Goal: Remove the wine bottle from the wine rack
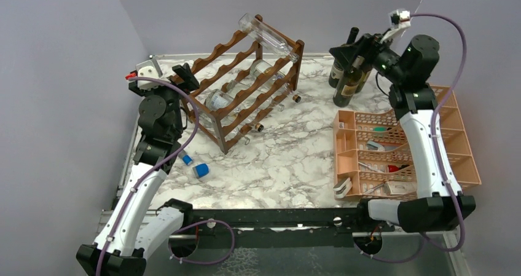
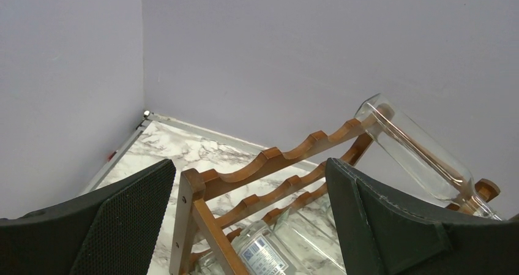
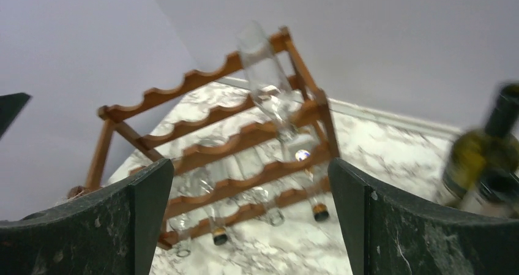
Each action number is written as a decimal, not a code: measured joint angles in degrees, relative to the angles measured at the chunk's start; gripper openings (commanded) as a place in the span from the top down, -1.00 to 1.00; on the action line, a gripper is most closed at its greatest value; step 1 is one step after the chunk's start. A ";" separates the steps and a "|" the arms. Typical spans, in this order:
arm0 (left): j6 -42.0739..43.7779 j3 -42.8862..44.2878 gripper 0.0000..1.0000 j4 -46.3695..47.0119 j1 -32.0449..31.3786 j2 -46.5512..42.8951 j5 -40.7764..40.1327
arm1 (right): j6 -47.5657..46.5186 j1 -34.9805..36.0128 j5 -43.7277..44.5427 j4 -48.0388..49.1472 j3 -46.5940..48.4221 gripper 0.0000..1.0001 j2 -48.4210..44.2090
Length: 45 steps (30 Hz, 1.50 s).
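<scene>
My left fingers (image 2: 122,220) fill the bottom of their wrist view. They are spread wide with nothing held. The near corner post (image 2: 190,192) of the wine rack (image 2: 275,158) shows in the gap, though I cannot tell whether they touch it. My right fingers (image 3: 392,226) are just as far apart and equally empty, and their view is smeared. Beyond them, in line with the gap, the wine bottle (image 3: 263,73) I take to be mine lies on the top tier. It is clear glass, in the end slot on the right, with its neck sloping down towards the front rail. More clear bottles (image 1: 220,99) lie on the lower tier.

I judge this to be the approach. To do it well, I would bring the right fingers in square to the bottle's body and close on the thick part rather than the neck, since smooth glass will slip. Then I would lift it out of the scallops before pulling away. The left fingers look placed to brace the rack, which may shift. Dark bottles (image 1: 349,85) stand upright just beside the right fingers, so I must swing clear of them.

The bench (image 1: 295,159) is white and marble-patterned with grey veins. Two small blue caps (image 1: 201,170) lie near the left arm, and an orange tray organiser (image 1: 459,145) sits on the right. Plain lilac-grey walls (image 1: 184,5) close in behind and at both sides.
</scene>
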 measured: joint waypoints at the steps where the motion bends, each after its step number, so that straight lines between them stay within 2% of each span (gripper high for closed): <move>1: -0.04 0.00 -0.98 -0.07 0.00 0.02 0.20 | -0.98 1.95 0.48 -0.68 2.38 -0.99 1.53; 5: -0.13 0.00 -0.98 -0.02 0.00 -0.04 0.42 | -5.22 11.08 2.97 -3.34 13.53 -0.99 9.94; 10: -0.13 0.00 -0.98 -0.04 0.00 -0.02 0.48 | -12.68 19.63 9.33 -10.86 35.19 -0.99 28.06; 13: -0.11 0.00 -0.98 -0.04 0.00 -0.02 0.66 | -16.55 21.75 13.49 -16.28 46.07 -0.99 38.25; 16: -0.11 0.00 -0.98 -0.02 0.20 0.00 0.85 | -19.98 22.36 16.46 -20.61 52.68 -0.99 45.09; 28: -0.11 0.00 -0.97 -0.02 1.31 0.94 1.60 | -28.35 23.85 18.60 -21.33 55.23 -1.00 50.64; 37: -0.20 0.00 -0.97 -0.04 2.27 2.01 2.86 | -31.28 25.83 20.31 -18.97 56.85 -0.86 57.53; 41: -0.20 0.00 -0.97 -0.07 2.43 2.25 3.30 | -32.41 26.29 21.79 -18.32 57.79 -0.70 59.69; 45: -0.26 0.00 -0.97 -0.04 2.43 2.45 3.48 | -33.64 26.60 23.78 -18.08 60.46 -0.68 61.77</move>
